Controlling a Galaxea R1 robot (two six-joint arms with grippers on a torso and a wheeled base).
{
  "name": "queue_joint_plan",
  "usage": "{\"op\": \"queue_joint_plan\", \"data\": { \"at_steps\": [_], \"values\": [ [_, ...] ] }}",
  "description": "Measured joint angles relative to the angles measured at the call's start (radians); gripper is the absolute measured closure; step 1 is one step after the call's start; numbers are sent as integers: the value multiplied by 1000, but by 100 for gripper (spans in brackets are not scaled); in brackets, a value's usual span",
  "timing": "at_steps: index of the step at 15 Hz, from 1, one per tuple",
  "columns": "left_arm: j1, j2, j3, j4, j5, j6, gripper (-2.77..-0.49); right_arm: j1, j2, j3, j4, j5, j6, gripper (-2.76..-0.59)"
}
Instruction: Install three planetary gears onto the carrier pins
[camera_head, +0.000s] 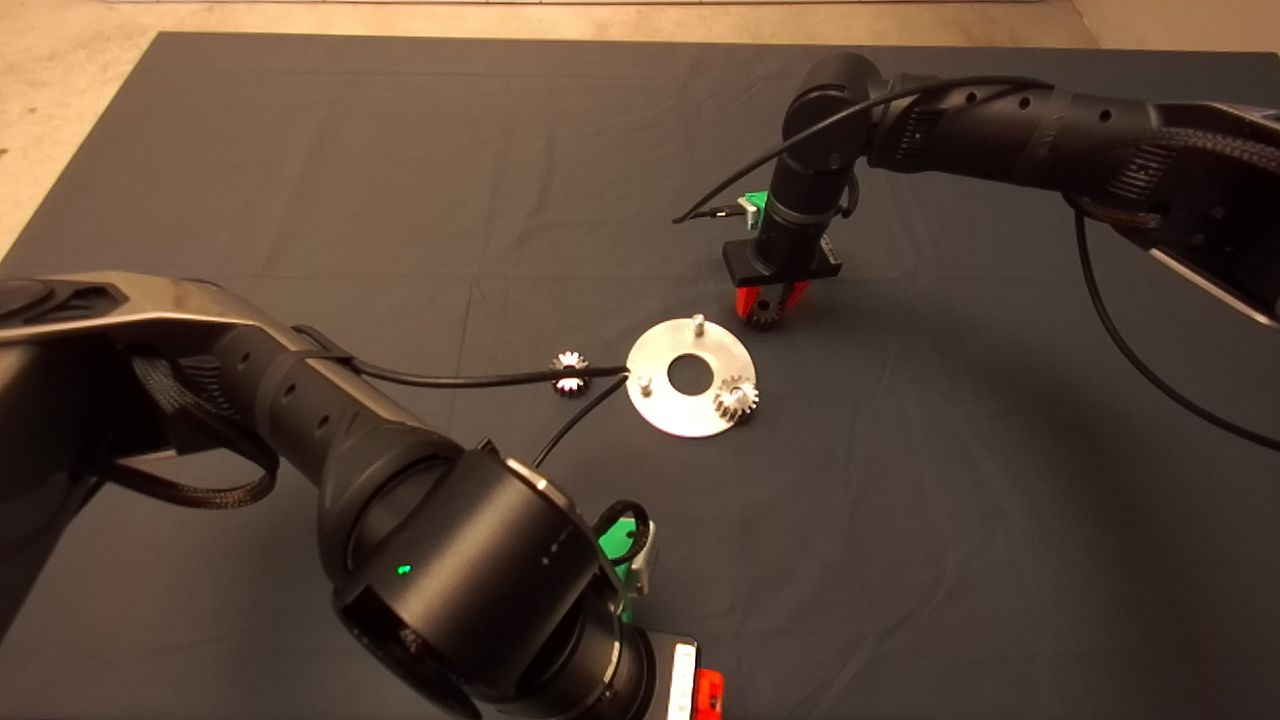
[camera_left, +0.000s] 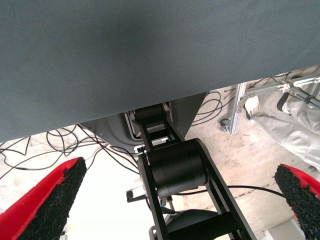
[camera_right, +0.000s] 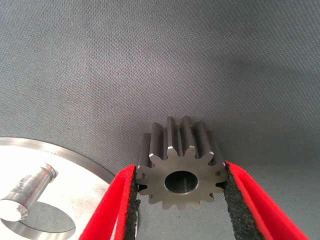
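Observation:
A flat round silver disc (camera_head: 662, 408) lies mid-mat with its carrier pins upright near the rim. Two pins are bare, one at the far side (camera_head: 698, 322) and one at the left (camera_head: 645, 381). One planetary gear (camera_head: 735, 398) sits on the pin at the right. Another gear (camera_head: 569, 372) lies on the mat left of the disc, crossed by a black cable. My right gripper (camera_head: 767, 305) hangs just beyond the disc's far right rim, shut on a third gear (camera_right: 181, 167), whose bore faces the wrist camera; the disc (camera_right: 85, 185) and a pin (camera_right: 30, 187) lie beside it. My left gripper (camera_head: 705, 690) is parked at the near edge, open.
The left arm's black cables run across the mat to the disc's left rim (camera_head: 600, 385). The left wrist view shows the mat's edge (camera_left: 150, 60), floor cables and the robot's base frame (camera_left: 177, 165) between the spread fingers (camera_left: 50, 200).

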Motion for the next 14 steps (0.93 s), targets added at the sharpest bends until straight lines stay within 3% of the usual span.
{"op": "queue_joint_plan", "data": {
  "at_steps": [11,14],
  "values": [
    [4,0,4,0,0,0,-275,1,10,0,-1,-5,0,-102],
    [5,1,4,0,-1,0,-275,15,22,5,0,-2,0,-102]
  ]
}}
